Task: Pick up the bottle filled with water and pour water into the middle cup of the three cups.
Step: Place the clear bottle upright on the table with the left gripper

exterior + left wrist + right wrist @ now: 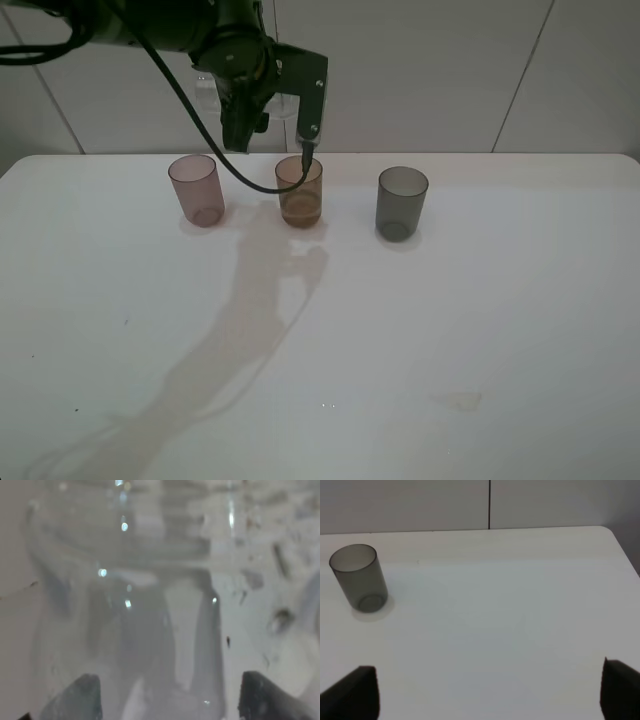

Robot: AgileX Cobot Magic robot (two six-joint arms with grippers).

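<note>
**A:** Amber plastic, is that the middle cup point(300, 192)?

**B:** Yes. It stands near the far edge of the white worktop point(520, 300), about midway along it. The pinkish-mauve cup point(196, 190) is on its left-edge side and the smoky-grey cup point(402, 203) on its right-edge side. All three are upright and well apart.

**A:** And the bottle?

**B:** The bottle point(150, 605) is off the worktop, held up over the far edge, just behind and above the middle cup. In the left wrist view its clear wall fills nearly the whole frame, blurred. How far it is tilted I cannot tell.

**A:** What holds it?

**B:** The left gripper point(170, 699), with its two fingers pressed in on either side of the bottle.

**A:** Anything in the way?

**B:** A black cable point(243, 177) loops down from the left arm and crosses in front of the middle cup's rim. The wrist camera bracket point(312, 90) hangs right over that cup. The arm's shadow point(240, 330) runs from the cup toward the near left corner.

**A:** Is there water in the cup?

**B:** Its lower part looks denser in colour. Whether that is water I cannot say.

**A:** The other arm?

**B:** The right gripper point(490, 690) has its fingers spread wide with nothing between them. Its view takes in bare worktop, the smoky-grey cup and the far right corner.
</note>
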